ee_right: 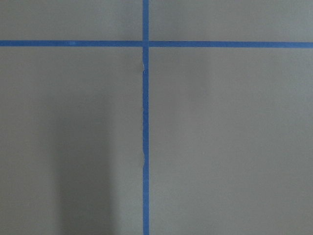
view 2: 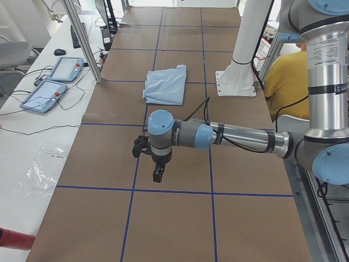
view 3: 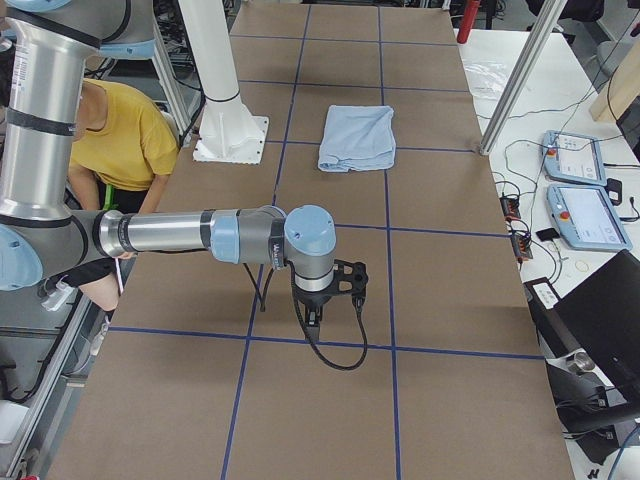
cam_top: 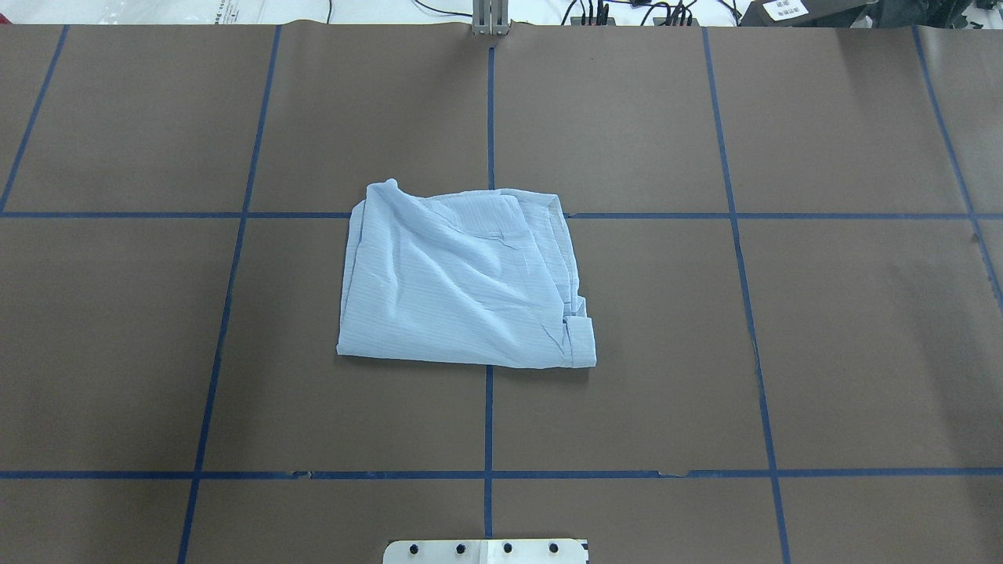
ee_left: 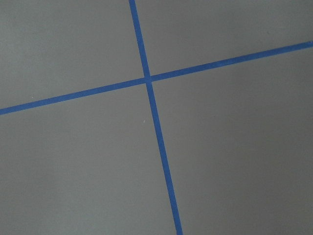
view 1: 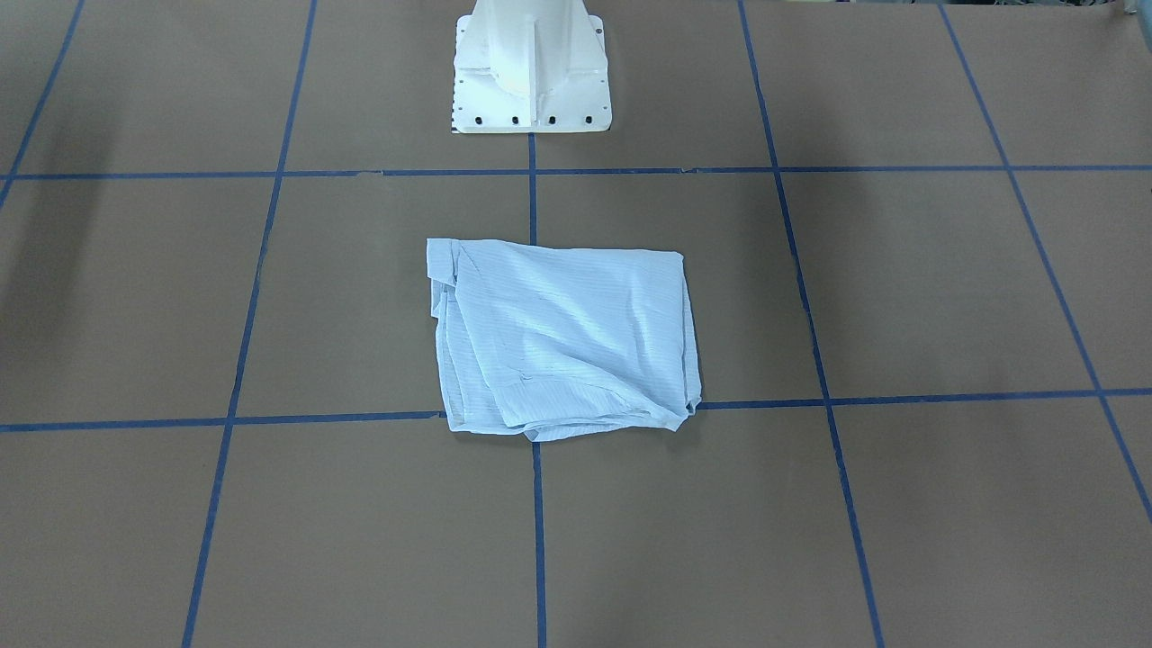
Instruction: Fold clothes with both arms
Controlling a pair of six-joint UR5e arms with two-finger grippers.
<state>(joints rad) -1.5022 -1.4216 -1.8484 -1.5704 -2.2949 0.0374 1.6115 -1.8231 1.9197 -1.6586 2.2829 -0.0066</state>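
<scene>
The light blue striped shirt (cam_top: 462, 282) lies folded into a rough rectangle at the middle of the brown table, wrinkled, with nothing touching it; it also shows as the shirt (view 1: 562, 337). My left arm's gripper (view 2: 157, 176) hangs over the table far from the shirt (view 2: 165, 84), near the table's left end. My right arm's gripper (view 3: 315, 318) hangs likewise near the right end, well away from the shirt (view 3: 358, 138). Both grippers show only in the side views, so I cannot tell whether they are open or shut. The wrist views show only brown paper and blue tape lines.
The white pedestal base (view 1: 531, 67) stands at the robot's side of the table. Blue tape lines (cam_top: 490, 415) grid the brown cover. A person in a yellow top (view 3: 115, 140) sits behind the robot. Teach pendants (view 3: 585, 215) and a metal post (view 2: 84, 41) stand along the far edge.
</scene>
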